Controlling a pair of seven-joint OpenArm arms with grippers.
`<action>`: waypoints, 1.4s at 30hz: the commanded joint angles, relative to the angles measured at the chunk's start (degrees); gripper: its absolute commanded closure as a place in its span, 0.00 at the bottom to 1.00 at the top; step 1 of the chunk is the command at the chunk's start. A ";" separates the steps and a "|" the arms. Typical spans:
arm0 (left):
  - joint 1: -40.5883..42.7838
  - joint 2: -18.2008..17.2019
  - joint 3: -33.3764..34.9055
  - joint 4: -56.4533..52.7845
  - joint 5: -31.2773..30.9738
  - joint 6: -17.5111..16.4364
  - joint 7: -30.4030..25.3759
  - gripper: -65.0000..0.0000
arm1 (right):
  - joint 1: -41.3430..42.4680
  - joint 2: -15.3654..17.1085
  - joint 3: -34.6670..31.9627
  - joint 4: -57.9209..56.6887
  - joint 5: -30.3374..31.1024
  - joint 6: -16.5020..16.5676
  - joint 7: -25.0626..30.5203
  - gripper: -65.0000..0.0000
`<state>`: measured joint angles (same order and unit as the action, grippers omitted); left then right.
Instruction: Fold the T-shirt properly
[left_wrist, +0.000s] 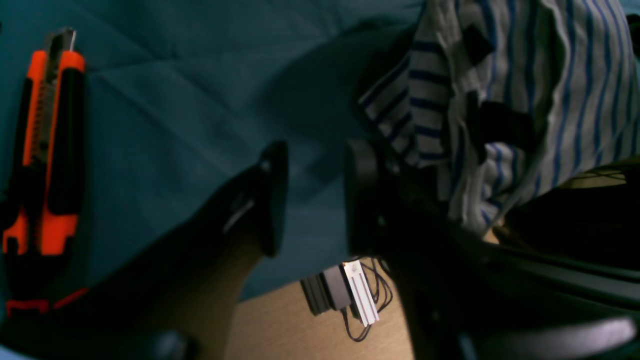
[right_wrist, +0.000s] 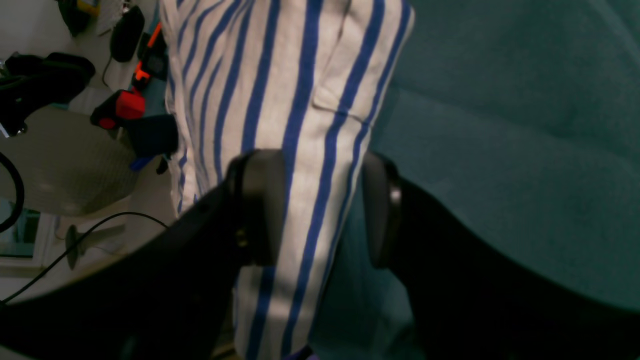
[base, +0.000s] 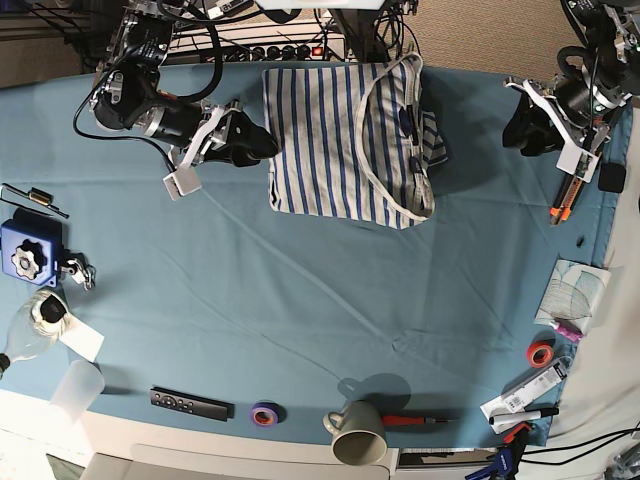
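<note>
The T-shirt lies at the far middle of the teal cloth, already gathered into a rough rectangle, stripes running from the far edge toward the near edge, so its long axis goes the same way, with a pale hem or neck band looping down its right half in the base view. And here is the relation that matters: the right gripper sits right at the shirt's side edge, on the left of the base view, while the left gripper hangs well apart from the shirt, out near the cloth's far corner beside an orange utility knife. So the right arm is plainly the nearer one. From its wrist camera, the right gripper has its jaws spread apart, striped fabric showing between and beyond them; whether a pad touches the cloth cannot be told, but nothing looks pinched. The left gripper is also parted, with only teal cloth in the gap and the T-shirt off to one side, the utility knife to the other. The likely call: any next fold would start from the right arm's edge, carried across the stripes toward the far-off left arm.
</note>
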<state>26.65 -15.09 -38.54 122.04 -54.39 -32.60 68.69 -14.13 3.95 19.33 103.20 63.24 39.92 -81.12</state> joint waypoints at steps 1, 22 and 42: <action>0.04 -0.59 -0.22 0.98 -1.99 -0.02 -1.18 0.69 | 0.50 0.33 0.11 0.92 1.60 0.08 1.12 0.60; 2.93 -0.61 -0.22 0.13 2.62 1.75 3.13 0.80 | -3.32 0.50 16.24 9.20 2.25 -0.76 1.12 0.60; 3.45 -0.46 -0.22 -0.17 -5.66 -3.50 -7.08 0.60 | -4.44 0.48 0.72 9.20 -5.27 0.08 1.12 0.60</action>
<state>30.04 -15.07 -38.54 121.01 -58.59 -35.88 62.92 -18.74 3.95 19.68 111.39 55.99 39.92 -81.01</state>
